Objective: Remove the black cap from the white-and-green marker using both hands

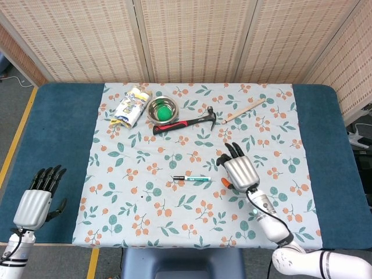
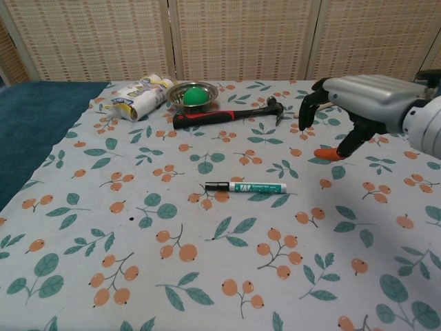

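Observation:
The white-and-green marker point(image 1: 192, 178) point(image 2: 246, 187) lies flat on the floral cloth near the middle, its black cap pointing to the left. My right hand point(image 1: 238, 169) point(image 2: 358, 103) hovers just right of the marker, palm down, fingers apart and curved downward, holding nothing. My left hand point(image 1: 39, 193) rests far to the left over the blue table edge, fingers spread and empty; the chest view does not show it.
A red-and-black hammer point(image 1: 185, 122) point(image 2: 227, 115), a steel bowl with a green ball point(image 1: 162, 108) point(image 2: 193, 94), a snack packet point(image 1: 131, 107) point(image 2: 138, 94) and a wooden stick point(image 1: 243, 110) lie at the back of the cloth. The small orange thing is the tip of my right thumb.

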Available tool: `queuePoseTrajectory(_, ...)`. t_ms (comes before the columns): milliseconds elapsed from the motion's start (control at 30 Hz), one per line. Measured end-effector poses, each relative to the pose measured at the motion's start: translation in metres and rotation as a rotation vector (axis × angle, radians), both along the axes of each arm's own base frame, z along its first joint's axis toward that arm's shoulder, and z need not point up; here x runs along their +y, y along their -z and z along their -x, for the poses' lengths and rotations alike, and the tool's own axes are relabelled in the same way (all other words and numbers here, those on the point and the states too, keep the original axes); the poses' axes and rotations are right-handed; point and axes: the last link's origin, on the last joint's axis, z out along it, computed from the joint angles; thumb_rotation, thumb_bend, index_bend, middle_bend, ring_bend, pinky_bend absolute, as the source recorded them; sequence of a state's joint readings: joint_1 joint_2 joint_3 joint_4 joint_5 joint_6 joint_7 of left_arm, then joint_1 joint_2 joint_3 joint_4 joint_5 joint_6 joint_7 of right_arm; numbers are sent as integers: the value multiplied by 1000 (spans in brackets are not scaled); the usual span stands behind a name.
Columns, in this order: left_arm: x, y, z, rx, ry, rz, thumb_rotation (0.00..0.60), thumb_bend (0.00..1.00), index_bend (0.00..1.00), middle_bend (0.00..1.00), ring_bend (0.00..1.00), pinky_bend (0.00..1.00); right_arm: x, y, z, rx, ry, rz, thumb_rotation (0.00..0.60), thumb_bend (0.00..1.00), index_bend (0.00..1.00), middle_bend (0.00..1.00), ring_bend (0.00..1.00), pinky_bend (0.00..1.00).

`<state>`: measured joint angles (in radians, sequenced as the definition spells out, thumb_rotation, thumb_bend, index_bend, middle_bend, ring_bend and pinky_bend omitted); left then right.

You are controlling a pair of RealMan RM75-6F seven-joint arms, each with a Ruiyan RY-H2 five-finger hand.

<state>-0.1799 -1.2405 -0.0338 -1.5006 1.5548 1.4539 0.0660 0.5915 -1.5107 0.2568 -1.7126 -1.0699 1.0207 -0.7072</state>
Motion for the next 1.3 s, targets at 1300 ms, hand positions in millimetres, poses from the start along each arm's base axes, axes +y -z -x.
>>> queuePoseTrajectory(1300,-2,-11,8,11,-75,25,600,481,0,0,0,29,-15,106,-43,337,-53,-85,600,227,428,322,0,0)
